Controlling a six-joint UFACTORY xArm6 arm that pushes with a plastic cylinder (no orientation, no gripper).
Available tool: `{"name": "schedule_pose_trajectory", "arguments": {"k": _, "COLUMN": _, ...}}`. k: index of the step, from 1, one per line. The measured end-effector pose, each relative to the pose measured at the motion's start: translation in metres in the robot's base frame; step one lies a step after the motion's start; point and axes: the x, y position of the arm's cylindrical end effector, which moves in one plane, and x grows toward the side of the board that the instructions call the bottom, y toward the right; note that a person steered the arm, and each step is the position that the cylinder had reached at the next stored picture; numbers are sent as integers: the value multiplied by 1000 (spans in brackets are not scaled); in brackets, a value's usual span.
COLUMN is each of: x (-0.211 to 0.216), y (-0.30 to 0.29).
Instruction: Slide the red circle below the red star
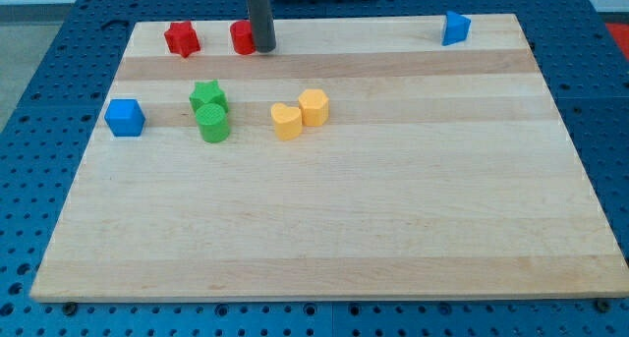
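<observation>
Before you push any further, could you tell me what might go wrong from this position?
My tip sits against the view's right side of the red circle, so a straight push would likely drive it sideways into the red star rather than below it. Both red blocks lie near the board's top edge; a glancing push might slide one off. The rod partly hides the circle, making contact hard to judge.

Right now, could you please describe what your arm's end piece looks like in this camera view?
Only a straight rod shows: a smooth, dark grey cylinder coming down from the view's top edge. It carries no cables, markings or fingers that I can see. My tip is a plain blunt end, standing right beside the red circle on that block's right in the view.
</observation>
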Motion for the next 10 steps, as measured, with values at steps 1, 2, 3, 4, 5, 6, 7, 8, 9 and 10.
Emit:
{"name": "schedule_pose_trajectory", "arguments": {"k": 1, "x": -11, "y": 7}}
{"name": "schedule_pose_trajectory", "arguments": {"k": 2, "x": -16, "y": 8}}
{"name": "schedule_pose_trajectory", "arguments": {"k": 3, "x": -17, "y": -3}}
{"name": "schedule_pose_trajectory", "arguments": {"k": 4, "x": -17, "y": -9}}
{"name": "schedule_pose_trajectory", "arguments": {"k": 5, "x": -15, "y": -24}}
{"name": "schedule_pose_trajectory", "arguments": {"k": 6, "x": -12, "y": -34}}
{"name": "schedule_pose_trajectory", "arguments": {"k": 7, "x": -12, "y": -35}}
{"name": "schedule_pose_trajectory", "arguments": {"k": 8, "x": -11, "y": -38}}
{"name": "schedule_pose_trajectory", "arguments": {"k": 9, "x": -11, "y": -43}}
{"name": "schedule_pose_trajectory", "arguments": {"k": 10, "x": -11, "y": -47}}
